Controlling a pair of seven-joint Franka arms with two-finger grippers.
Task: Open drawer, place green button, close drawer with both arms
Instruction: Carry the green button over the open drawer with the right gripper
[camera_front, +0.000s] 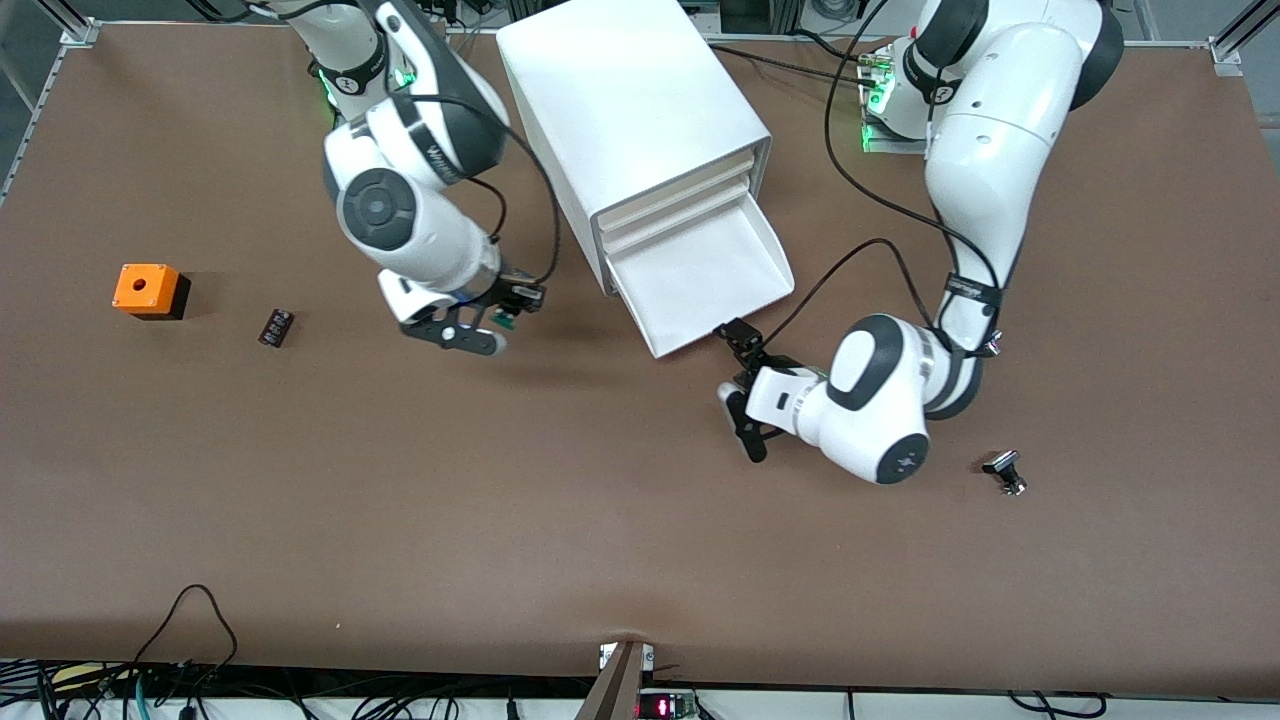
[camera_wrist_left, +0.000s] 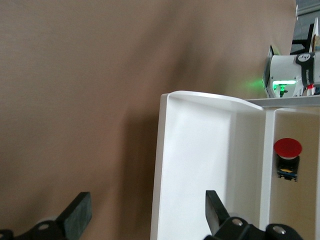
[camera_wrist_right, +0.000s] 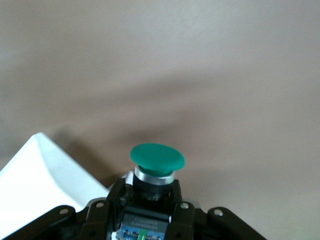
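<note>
The button (camera_wrist_right: 156, 172) is small, light and stiff; its green cap looks smooth, so I judge the black body the better place to hold it, and there the right gripper (camera_wrist_right: 150, 200) is clenched on it, over the table beside the open drawer (camera_front: 700, 275); the left gripper (camera_front: 742, 390) hangs spread and empty at the drawer's front edge, toward the left arm's end. Only the left wrist view shows a red button (camera_wrist_left: 287, 157) inside the cabinet (camera_front: 630, 110); the front view hides it.
</note>
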